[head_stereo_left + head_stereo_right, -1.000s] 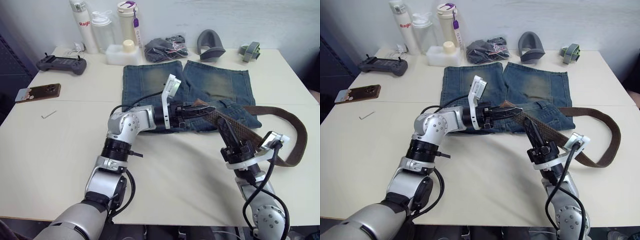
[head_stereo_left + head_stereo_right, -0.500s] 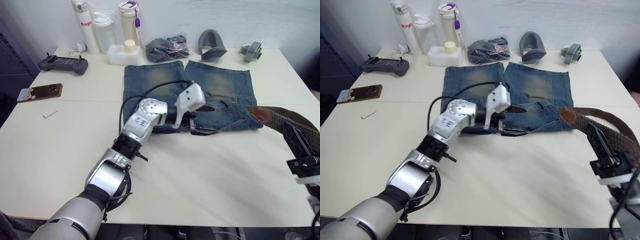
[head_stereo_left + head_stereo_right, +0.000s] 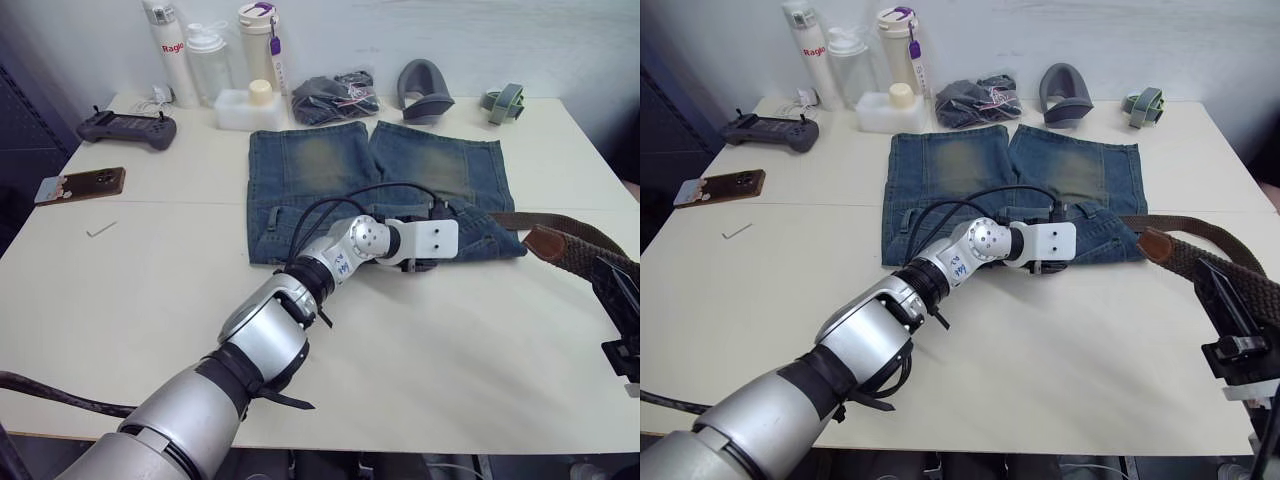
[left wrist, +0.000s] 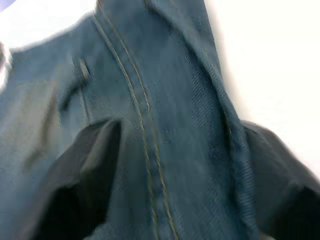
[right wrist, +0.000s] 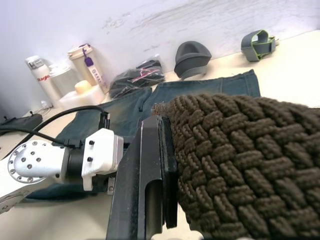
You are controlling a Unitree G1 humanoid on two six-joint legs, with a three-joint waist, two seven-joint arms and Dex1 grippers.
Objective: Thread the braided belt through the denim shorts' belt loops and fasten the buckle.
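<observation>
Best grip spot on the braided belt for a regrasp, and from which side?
Judging by pose: take the braided belt on the flat run lying on the table just beyond the denim shorts hem, robot's right. Come from above, fingers pinching across its narrow width; there it lies clear of the fabric.

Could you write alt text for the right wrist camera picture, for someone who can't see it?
Close up, the right gripper's black finger presses against the thick dark-brown braided belt. Beyond lie the denim shorts on a pale table, with the left arm's white wrist at their waistband.
</observation>
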